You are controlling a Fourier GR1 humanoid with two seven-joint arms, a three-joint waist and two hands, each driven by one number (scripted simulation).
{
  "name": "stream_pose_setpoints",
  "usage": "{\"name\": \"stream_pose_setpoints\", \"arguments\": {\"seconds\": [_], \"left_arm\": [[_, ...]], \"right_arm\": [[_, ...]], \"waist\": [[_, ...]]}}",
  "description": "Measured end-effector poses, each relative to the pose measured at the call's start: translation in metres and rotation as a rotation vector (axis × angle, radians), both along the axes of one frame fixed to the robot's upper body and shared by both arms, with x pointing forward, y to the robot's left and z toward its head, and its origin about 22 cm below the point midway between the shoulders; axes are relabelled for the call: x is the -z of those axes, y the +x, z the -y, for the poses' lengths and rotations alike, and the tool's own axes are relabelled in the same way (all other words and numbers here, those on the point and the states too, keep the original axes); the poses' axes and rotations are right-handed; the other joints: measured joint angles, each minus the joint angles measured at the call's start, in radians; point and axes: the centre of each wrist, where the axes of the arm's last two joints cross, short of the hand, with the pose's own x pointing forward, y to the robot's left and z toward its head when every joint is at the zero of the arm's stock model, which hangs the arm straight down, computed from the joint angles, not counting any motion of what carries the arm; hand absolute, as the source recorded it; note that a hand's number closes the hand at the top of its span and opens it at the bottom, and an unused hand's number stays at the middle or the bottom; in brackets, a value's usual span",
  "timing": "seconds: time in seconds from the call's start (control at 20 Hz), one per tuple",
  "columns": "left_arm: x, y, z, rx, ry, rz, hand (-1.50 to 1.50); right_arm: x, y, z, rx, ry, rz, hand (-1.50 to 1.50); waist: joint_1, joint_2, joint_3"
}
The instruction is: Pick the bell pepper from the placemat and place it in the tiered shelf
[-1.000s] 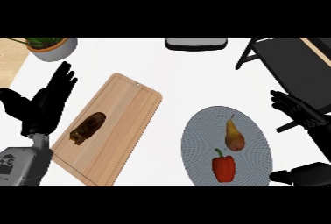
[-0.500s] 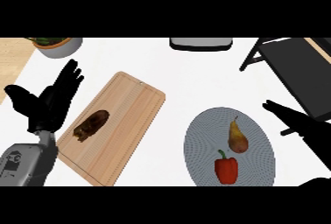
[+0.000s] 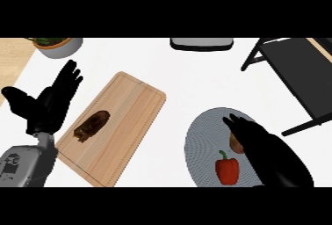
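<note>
A red bell pepper (image 3: 227, 170) with a green stem lies on the round grey placemat (image 3: 202, 140) at the lower right. My right hand (image 3: 266, 149) hovers over the mat's right half, fingers straight and open, just right of the pepper and covering most of a brown pear (image 3: 236, 144). The black tiered shelf (image 3: 304, 74) stands at the upper right. At the left edge my left hand (image 3: 45, 105) rests open with its fingers up.
A wooden cutting board (image 3: 123, 127) lies left of centre with a dark brown food item (image 3: 91, 125) on it. A potted plant (image 3: 57, 45) sits at the top left and a grey appliance (image 3: 202, 43) at the top centre.
My right hand has swung in from the right edge over the placemat, now covering the pear beside the pepper. The view has shifted slightly; the left hand stays put.
</note>
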Motion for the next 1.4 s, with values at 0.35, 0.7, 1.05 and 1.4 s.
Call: {"name": "stream_pose_setpoints", "arguments": {"seconds": [0.35, 0.7, 1.05, 1.4], "left_arm": [[0.000, -0.004, -0.005, -0.007, 0.005, -0.007, 0.00], [-0.003, -0.001, -0.006, -0.016, 0.000, -0.007, 0.00], [-0.002, -0.001, -0.012, -0.018, 0.000, -0.012, 0.00], [0.002, -0.004, -0.007, -0.015, 0.004, -0.004, 0.00]], "right_arm": [[0.021, 0.001, -0.019, 0.001, -0.108, -0.027, -1.50], [0.041, -0.006, -0.033, -0.007, -0.168, -0.052, -1.50], [0.056, -0.016, -0.034, 0.002, -0.198, -0.076, -1.50], [0.080, -0.010, -0.035, 0.044, -0.222, -0.082, -1.50]], "waist": [[-0.008, -0.001, 0.001], [-0.012, -0.001, 0.001], [-0.015, -0.001, 0.001], [-0.014, -0.001, 0.002]]}}
